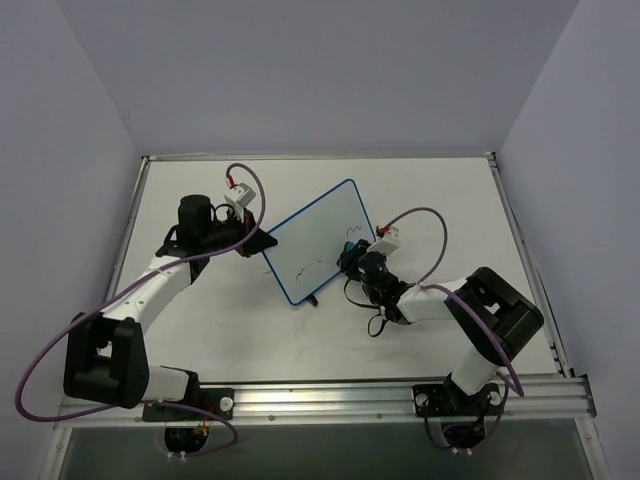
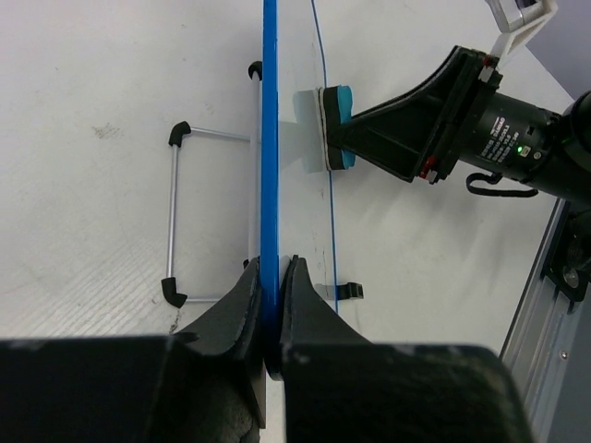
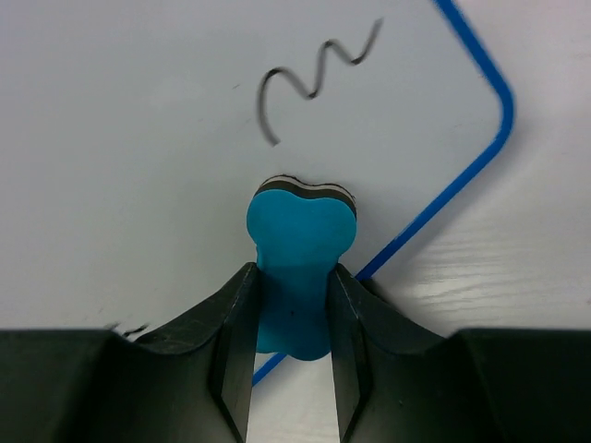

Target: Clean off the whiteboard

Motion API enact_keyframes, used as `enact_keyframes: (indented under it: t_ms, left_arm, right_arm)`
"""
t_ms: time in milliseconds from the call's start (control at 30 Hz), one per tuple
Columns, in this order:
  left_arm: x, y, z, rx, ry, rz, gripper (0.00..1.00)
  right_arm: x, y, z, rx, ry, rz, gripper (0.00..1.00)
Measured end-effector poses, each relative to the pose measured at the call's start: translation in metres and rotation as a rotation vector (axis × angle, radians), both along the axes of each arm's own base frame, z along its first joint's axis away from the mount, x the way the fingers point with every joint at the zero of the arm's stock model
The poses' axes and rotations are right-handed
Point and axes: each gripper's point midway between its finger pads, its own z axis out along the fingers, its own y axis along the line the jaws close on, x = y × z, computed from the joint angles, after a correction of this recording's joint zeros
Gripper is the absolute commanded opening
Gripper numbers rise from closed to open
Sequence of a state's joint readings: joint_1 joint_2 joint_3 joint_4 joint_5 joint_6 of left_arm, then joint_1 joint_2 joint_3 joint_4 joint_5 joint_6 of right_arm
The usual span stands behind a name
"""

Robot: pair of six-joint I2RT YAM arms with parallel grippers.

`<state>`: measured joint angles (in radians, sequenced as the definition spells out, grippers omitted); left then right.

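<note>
While my left claw is clamped on the blue edge of the whiteboard and holds it steady, my right claw is clamped on the blue eraser and presses its felt side against the white face. The whiteboard stands propped up in the middle of the bench, between my two arms, with its wire stand behind it. I judge that the wiping step is in hand and not finished, because ink is on the board. The eraser sits near a rounded corner, just below a wavy line and apart from it. The next move, I think, calls for sliding the eraser up over this line with even pressure, while the left claw stops the board from tipping back. After that the right arm must reach the small marks toward the opposite end. By count there are one whiteboard, one eraser and two claws. As far as the top view lets me tell, there are three ink marks: the wavy line and two small ones.
</note>
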<state>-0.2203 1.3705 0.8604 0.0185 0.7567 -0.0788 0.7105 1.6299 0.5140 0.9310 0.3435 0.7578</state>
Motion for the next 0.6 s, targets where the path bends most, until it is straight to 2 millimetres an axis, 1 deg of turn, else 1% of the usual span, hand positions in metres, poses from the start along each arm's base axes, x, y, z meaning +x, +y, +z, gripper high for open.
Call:
enact_keyframes:
  t_ms: [33, 100, 200, 400, 500, 600]
  left_arm:
    - [0.000, 0.001, 0.001, 0.001, -0.003, 0.003, 0.02]
    - [0.002, 0.003, 0.002, 0.005, -0.013, 0.013, 0.02]
    - [0.005, 0.006, 0.004, 0.012, -0.028, 0.025, 0.02]
    - [0.006, 0.006, 0.005, 0.013, -0.039, 0.022, 0.02]
    - [0.005, 0.005, 0.006, 0.013, -0.047, 0.014, 0.02]
    - [0.005, 0.004, 0.006, 0.017, -0.059, 0.006, 0.02]
  right_arm:
    - [0.000, 0.006, 0.002, -0.028, -0.014, 0.017, 0.00]
    - [-0.006, 0.026, 0.006, -0.071, -0.043, 0.077, 0.00]
    - [-0.023, 0.063, 0.014, -0.103, -0.081, 0.183, 0.00]
    - [-0.059, 0.123, 0.031, -0.112, -0.140, 0.337, 0.00]
    - [-0.072, 0.146, 0.039, -0.110, -0.163, 0.393, 0.00]
    - [-0.077, 0.160, 0.044, -0.115, -0.181, 0.418, 0.00]
